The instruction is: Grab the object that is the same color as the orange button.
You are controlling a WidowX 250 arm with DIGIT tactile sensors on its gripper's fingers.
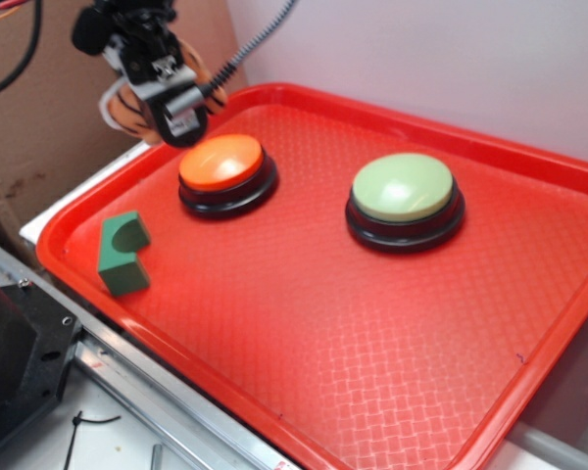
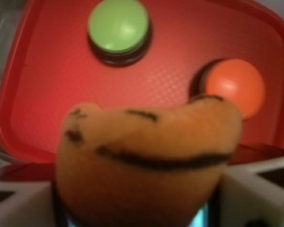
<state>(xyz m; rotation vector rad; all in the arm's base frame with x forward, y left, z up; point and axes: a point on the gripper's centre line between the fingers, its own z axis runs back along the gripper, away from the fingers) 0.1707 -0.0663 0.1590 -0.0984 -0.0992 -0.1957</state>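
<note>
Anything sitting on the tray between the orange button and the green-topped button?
Nothing. In the exterior view, bare red tray separates the orange button from the green-topped button; the wrist view shows the same. The green foam block sits off to the side.

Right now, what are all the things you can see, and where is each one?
tray: one, red, fills most of the view and holds the buttons and the block
orange button: one, orange dome on a black base, on the tray toward its back left
green button: one, pale green dome on a black base, on the tray to the right of the orange one
foam block: one, dark green with a curved notch on top, on the tray near its left edge
plush tiger: one, orange with black stripes, lifted off the tray, held in the end effector by the back left corner
end effector: one, black and grey, closed on the tiger, above the tray's back left corner
</note>
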